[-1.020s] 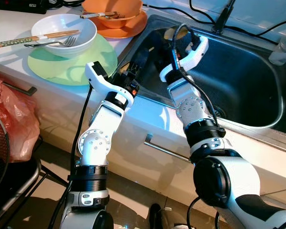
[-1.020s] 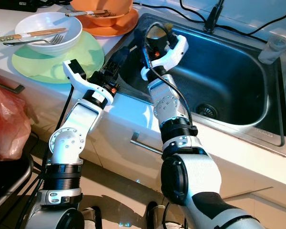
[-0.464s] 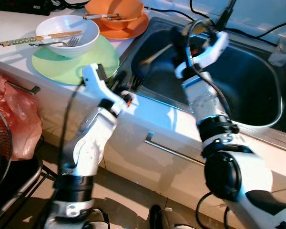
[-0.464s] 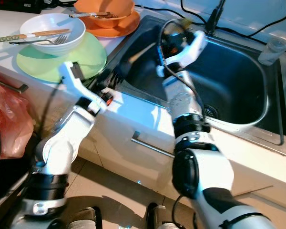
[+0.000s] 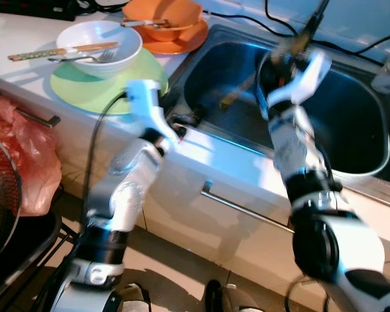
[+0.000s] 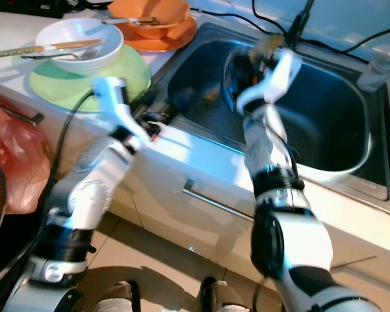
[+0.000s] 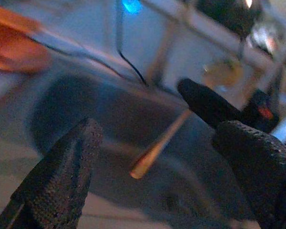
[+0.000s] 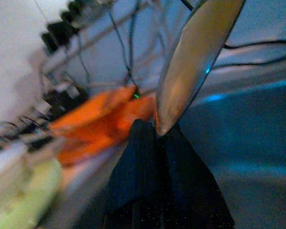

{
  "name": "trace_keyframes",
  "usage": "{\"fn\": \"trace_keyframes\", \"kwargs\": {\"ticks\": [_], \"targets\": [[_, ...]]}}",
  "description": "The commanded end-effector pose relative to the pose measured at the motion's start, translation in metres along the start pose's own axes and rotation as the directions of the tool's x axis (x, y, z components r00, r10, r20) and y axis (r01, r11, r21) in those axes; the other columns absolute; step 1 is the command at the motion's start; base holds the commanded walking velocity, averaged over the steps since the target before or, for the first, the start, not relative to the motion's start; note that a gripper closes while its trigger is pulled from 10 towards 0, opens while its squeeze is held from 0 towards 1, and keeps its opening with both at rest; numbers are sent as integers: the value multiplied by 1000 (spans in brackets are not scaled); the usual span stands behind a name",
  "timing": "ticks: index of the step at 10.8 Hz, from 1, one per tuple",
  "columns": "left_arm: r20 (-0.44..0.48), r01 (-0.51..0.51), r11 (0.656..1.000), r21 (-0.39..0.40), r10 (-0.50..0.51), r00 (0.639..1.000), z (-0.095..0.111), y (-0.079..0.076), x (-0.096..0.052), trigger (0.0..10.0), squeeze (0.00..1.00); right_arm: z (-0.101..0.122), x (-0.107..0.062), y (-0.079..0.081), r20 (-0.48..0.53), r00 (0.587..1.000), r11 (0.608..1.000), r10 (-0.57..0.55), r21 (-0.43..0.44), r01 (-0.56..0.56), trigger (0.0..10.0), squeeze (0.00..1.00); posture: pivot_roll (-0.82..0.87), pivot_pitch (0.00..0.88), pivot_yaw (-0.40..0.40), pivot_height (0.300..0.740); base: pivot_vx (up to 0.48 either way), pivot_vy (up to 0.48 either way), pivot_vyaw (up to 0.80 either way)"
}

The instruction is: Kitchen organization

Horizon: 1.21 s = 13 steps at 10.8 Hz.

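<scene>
Glossy metal spoon (image 8: 199, 57), brushed steel sink (image 5: 351, 123), matt textured black fingers (image 7: 62, 176).

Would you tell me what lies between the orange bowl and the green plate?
In the left eye view, the rim of the orange plate lies between them.

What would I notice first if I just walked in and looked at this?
Probably the right gripper up over the dark steel sink, pinching a shiny spoon with a wooden handle. Next, the bright dishes on the white counter left of the sink: an orange bowl on an orange plate, and a white bowl holding chopsticks and a fork on a green plate.
</scene>
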<state>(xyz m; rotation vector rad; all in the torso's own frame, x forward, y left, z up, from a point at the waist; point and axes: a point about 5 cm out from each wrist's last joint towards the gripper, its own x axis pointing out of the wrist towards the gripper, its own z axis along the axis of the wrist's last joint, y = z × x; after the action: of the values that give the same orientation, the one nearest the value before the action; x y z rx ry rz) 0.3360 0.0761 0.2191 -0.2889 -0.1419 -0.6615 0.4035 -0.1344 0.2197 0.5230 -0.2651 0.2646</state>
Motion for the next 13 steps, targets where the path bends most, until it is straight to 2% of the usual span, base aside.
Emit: {"fn": "trace_keyframes", "kwargs": {"ticks": [1, 5, 6, 7, 8, 9, 12, 13], "targets": [[-28, 59, 998, 35, -58, 998, -3, -5, 6, 10000, 0, 6, -3, -7, 21, 1000, 997, -19, -68, 20, 0, 0, 11, 181, -57, 740, 0, 0, 0], [-149, 214, 970, 118, -196, 969, -7, -10, 18, 10000, 0, -7, -20, -37, -116, 989, 961, -94, -270, 60, 0, 0, 37, 212, -33, 740, 0, 0, 0], [-206, 280, 948, 149, -247, 947, -11, -16, 15, 10000, 0, -10, -22, -46, -165, 977, 959, -132, -270, 84, 0, 0, 61, 222, -29, 740, 0, 0, 0], [-208, 285, 946, 152, -252, 945, -11, -17, 13, 10000, 0, -10, -21, -48, -184, 973, 958, -141, -274, 87, 2000, 0, 70, 225, -25, 740, 0, 0, 0], [-208, 289, 945, 154, -255, 944, -10, -16, 12, 10000, 0, -10, -18, -46, -221, 967, 950, -128, -306, 56, 6941, 0, 81, 228, -23, 740, 0, 0, 0], [-207, 286, 946, 155, -252, 945, -9, -14, 12, 10000, 0, -9, -12, -42, -261, 958, 940, -122, -339, 27, 10000, 0, 87, 228, -26, 740, 0, 0, 0], [-231, 313, 936, 158, -273, 934, -10, -18, 11, 10000, 0, -6, -5, -38, -294, 946, 915, -135, -402, 5, 10000, 0, 105, 234, -34, 740, 0, 0, 0], [-232, 316, 936, 156, -276, 933, -11, -19, 10, 10000, 0, -6, -4, -37, -297, 945, 914, -134, -405, 3, 10000, 122, 111, 235, -35, 740, 0, 0, 0]]}}
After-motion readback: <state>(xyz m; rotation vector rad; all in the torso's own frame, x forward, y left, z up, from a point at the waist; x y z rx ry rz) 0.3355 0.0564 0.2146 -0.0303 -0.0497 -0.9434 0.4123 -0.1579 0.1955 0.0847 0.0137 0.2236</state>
